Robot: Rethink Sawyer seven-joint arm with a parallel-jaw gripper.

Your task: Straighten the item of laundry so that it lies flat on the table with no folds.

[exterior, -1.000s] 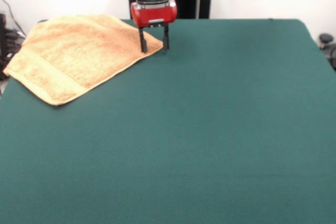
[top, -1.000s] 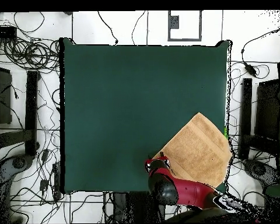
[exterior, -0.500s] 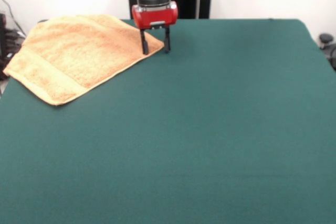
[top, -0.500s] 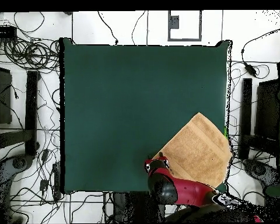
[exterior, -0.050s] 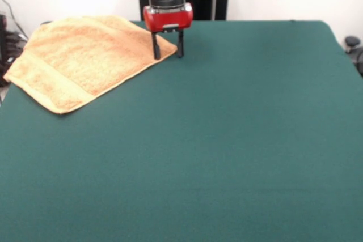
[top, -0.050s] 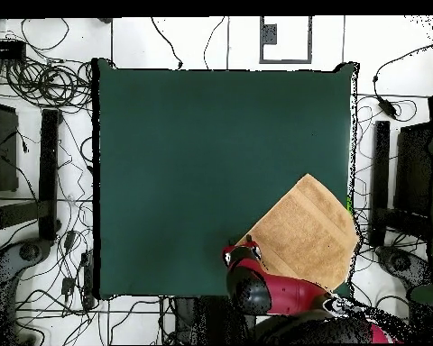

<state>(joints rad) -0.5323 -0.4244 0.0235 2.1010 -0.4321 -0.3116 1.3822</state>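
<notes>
An orange-tan terry towel [exterior, -0.050s: 79, 58] lies spread at the far left corner of the dark green table [exterior, -0.050s: 227, 140] in the front view, turned like a diamond, with a flat woven band near its front-left edge. From above, the towel [top, -0.050s: 306, 232] sits at the lower right, one corner reaching past the table [top, -0.050s: 202, 153] edge. My gripper [exterior, -0.050s: 168, 55] stands open over the towel's right-hand corner, one finger [exterior, -0.050s: 155, 52] on the cloth and the other just off it on the green. Seen from overhead, the gripper [top, -0.050s: 239, 249] is at the towel's left corner.
Cables, black stands and boxes ring the table on the white floor in the overhead view. The towel's left part hangs near the table's left edge in the front view.
The gripper has crept slightly to the right and a touch lower over the towel corner. The towel has not moved.
</notes>
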